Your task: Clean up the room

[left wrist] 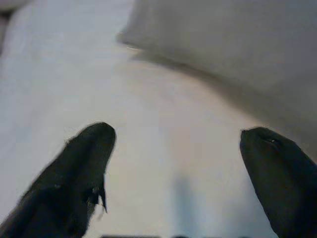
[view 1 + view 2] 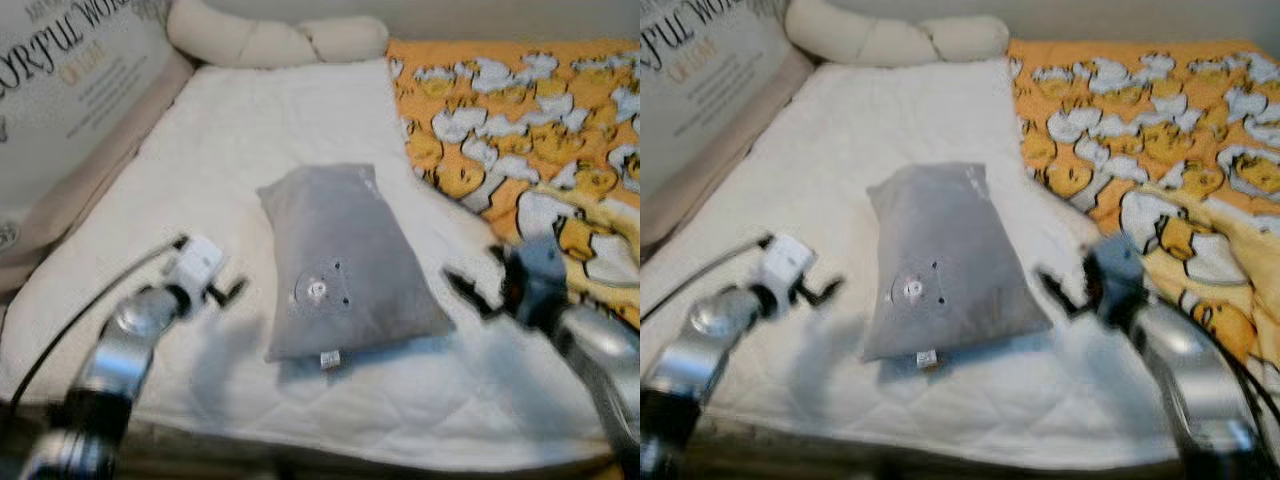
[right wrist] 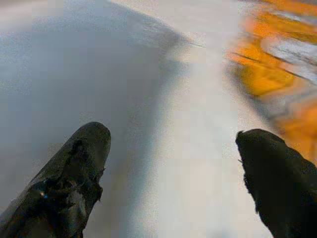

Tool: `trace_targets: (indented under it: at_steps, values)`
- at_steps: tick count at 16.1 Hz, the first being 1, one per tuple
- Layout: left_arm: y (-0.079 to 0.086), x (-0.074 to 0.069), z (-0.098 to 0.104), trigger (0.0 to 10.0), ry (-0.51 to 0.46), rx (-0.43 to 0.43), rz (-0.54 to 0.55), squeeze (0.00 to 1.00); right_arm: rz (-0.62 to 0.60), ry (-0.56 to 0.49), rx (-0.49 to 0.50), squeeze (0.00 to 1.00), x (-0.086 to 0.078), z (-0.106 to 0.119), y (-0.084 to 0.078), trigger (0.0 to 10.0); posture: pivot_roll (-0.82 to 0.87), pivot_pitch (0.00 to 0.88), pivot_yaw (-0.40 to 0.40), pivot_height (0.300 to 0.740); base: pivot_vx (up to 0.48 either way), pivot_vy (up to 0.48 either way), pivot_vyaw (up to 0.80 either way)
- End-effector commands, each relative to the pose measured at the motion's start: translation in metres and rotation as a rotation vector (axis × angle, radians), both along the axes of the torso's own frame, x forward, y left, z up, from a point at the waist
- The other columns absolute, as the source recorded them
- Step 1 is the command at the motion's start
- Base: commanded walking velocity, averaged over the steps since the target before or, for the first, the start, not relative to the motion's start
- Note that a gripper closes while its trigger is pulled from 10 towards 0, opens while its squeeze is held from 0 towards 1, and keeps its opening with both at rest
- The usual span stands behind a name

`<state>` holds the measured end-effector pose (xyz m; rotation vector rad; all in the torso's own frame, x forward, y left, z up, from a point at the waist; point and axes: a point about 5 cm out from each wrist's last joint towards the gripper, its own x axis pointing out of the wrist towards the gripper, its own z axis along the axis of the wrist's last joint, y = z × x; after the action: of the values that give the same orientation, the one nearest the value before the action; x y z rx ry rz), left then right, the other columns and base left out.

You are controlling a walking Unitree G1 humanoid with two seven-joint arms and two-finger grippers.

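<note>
Both hands hover low over the white quilted bed pad [image 2: 250, 130], arms reaching forward. Left hand [image 2: 228, 292], fingers spread apart, sits at the grey pillow's [image 2: 345, 260] 9 o'clock, just beside it. Right hand [image 2: 470, 293], fingers also apart, sits at its 3 o'clock, near the orange duck-print blanket [image 2: 520, 110]. A small tag [image 2: 329, 359] hangs at the pillow's near edge. At 10 o'clock, a large pillow reads partly "ORFUL WOR"; a cream bolster [image 2: 270, 40] lies at 12.

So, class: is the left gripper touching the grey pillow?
Apart. In the left eye view, white mattress shows between the left gripper and the grey pillow.
</note>
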<state>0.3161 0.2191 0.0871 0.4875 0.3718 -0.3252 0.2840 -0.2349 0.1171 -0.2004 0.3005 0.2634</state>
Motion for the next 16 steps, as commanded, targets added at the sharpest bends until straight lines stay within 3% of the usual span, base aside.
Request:
trace_targets:
  at_steps: [1, 3, 5, 6, 8, 11, 14, 16]
  values:
    - [0.010, 0.009, -0.005, 10.0, -0.013, 0.073, 0.105, 0.00, -0.185, 0.040, -0.077, 0.00, 0.014, -0.019, -0.010, 10.0, 0.02, 0.000, 0.101, 0.740, 0.000, 0.000, 0.00]
    - [0.005, 0.021, -0.009, 10.0, -0.007, 0.138, 0.136, 0.00, -0.260, 0.043, -0.117, 0.00, 0.031, -0.033, -0.005, 10.0, 0.01, 0.000, 0.108, 0.740, 0.000, 0.000, 0.00]
    - [-0.024, 0.032, -0.015, 10.0, 0.021, 0.097, 0.111, 0.00, -0.216, 0.070, -0.098, 0.00, 0.046, -0.048, 0.018, 10.0, 0.02, 0.000, 0.107, 0.740, 0.000, 0.000, 0.00]
    - [-0.053, 0.030, -0.026, 10.0, 0.081, 0.089, -0.002, 0.00, -0.142, 0.098, -0.100, 0.00, 0.051, -0.055, 0.038, 10.0, 0.02, 0.000, 0.105, 0.740, 0.000, 0.000, 0.00]
    - [-0.071, 0.025, -0.036, 10.0, 0.128, 0.052, -0.067, 0.00, -0.051, 0.097, -0.095, 0.00, 0.053, -0.057, 0.056, 10.0, 0.02, 0.000, 0.104, 0.740, 0.000, 0.000, 0.00]
    - [-0.085, 0.016, -0.046, 10.0, 0.183, -0.002, -0.180, 0.00, 0.119, 0.094, -0.079, 0.00, 0.046, -0.063, 0.073, 10.0, 0.02, 0.000, 0.095, 0.740, 0.000, 0.000, 0.00]
    - [-0.085, 0.006, -0.050, 10.0, 0.227, -0.072, -0.278, 0.00, 0.223, 0.081, -0.057, 0.00, 0.030, -0.066, 0.071, 10.0, 0.01, 0.000, 0.086, 0.740, 0.000, 0.000, 0.00]
    - [-0.083, -0.001, -0.043, 10.0, 0.213, -0.166, -0.336, 0.00, 0.253, 0.044, -0.001, 0.00, 0.011, -0.054, 0.064, 10.0, 0.01, 0.000, 0.085, 0.740, 0.000, 0.000, 0.00]
